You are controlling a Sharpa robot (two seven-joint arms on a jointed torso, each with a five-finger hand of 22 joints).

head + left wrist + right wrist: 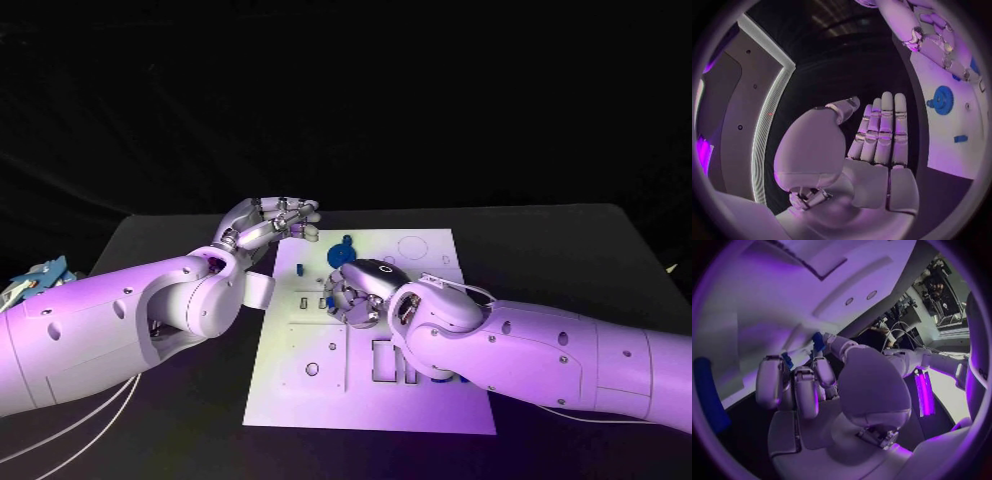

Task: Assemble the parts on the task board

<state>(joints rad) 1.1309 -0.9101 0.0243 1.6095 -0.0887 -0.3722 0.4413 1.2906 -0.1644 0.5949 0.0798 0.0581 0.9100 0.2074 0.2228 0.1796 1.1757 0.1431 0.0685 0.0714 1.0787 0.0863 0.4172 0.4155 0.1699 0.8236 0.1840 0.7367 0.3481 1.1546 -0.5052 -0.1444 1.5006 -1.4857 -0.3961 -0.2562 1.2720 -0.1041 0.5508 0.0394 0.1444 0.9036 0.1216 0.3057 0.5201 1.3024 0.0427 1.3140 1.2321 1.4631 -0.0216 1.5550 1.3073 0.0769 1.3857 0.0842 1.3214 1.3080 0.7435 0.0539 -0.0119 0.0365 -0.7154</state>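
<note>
The white task board (pixel 418 390) lies in the middle of the table. A blue gear (pixel 342 250) sits near its far end; the left wrist view shows the gear (pixel 943 100) and a small blue part (pixel 961 138) on the board (pixel 954 160). My right hand (pixel 358 292) hovers over the board's left middle with its fingers curled. In the right wrist view its fingertips (pixel 823 347) pinch a small blue part (pixel 819 340). My left hand (pixel 274 222) is at the board's far left corner, fingers straight and empty (pixel 879 130).
The board has cut-outs and small holes (pixel 312 369) towards its near end. Black table (pixel 562 250) surrounds the board on all sides. A cluster of blue objects (pixel 36 275) lies at the table's far left edge. A dark blue strip (pixel 707 390) lies on the board.
</note>
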